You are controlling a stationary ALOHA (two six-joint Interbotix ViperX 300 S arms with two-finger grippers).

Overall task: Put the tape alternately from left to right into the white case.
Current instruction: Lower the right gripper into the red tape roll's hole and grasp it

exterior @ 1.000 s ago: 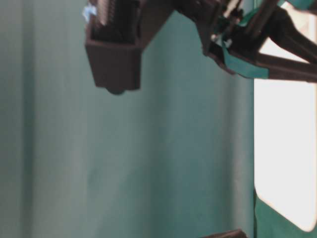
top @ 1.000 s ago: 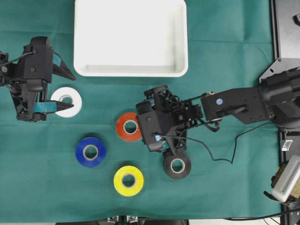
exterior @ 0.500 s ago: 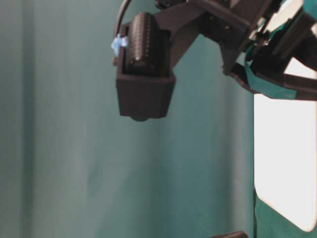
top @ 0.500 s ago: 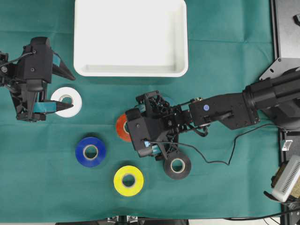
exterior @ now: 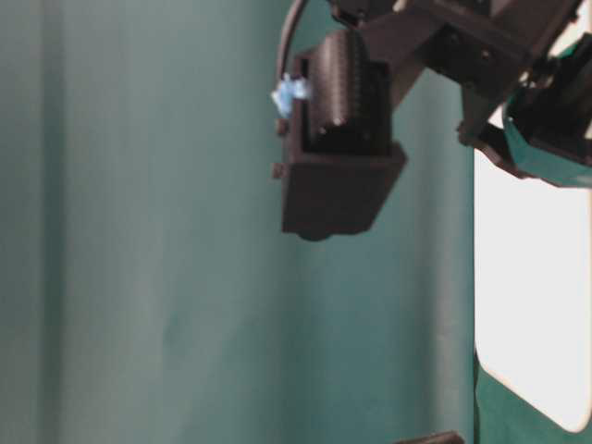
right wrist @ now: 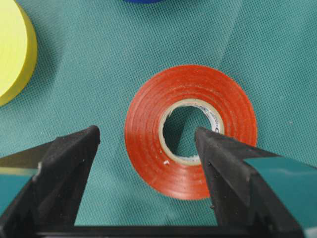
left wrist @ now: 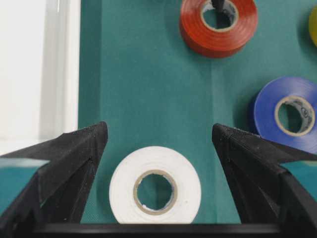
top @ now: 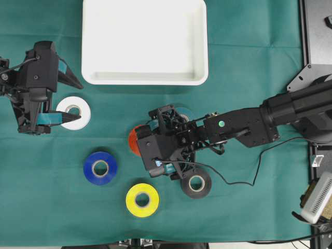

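Since a second ago the right gripper has slid left over the red tape, jaws wide apart, one finger above its core. Parked, the left gripper straddles the white tape, open, beside the white case.

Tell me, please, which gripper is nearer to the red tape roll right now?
Right. The right gripper hangs directly over the red tape roll, open fingers straddling it. The left gripper is farther off, open around the white tape roll.
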